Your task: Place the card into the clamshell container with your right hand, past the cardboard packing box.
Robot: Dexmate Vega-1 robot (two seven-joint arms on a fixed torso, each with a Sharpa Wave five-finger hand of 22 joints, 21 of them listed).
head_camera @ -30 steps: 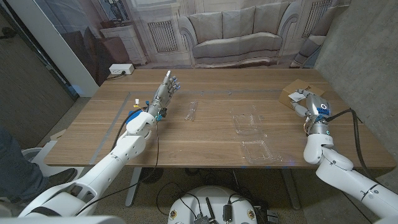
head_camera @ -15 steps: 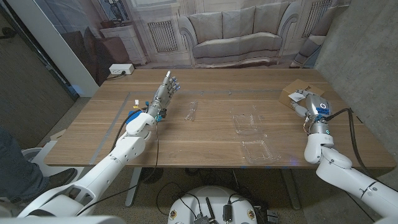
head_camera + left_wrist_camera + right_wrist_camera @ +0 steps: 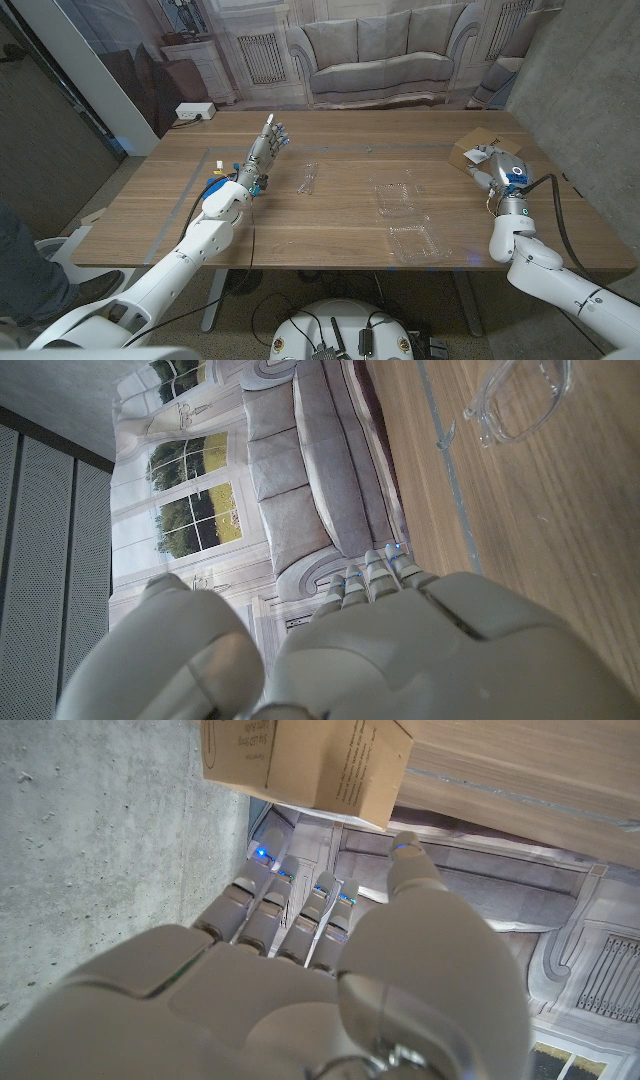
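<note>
Left hand stood with fingers stretched out, empty, far left; right hand (image 3: 494, 164) part open beside the box (image 3: 466, 150). The card could not be made out; probably light, thin, slippery, best pinched by an edge. The container (image 3: 405, 214) lay open, near middle

Right robot hand (image 3: 492, 163) slightly nearer box (image 3: 470, 147)

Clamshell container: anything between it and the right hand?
Nothing visible: bare wooden table between the right hand and the clear plastic clamshell container; the brown cardboard box sits beside the hand, off that line.
</note>
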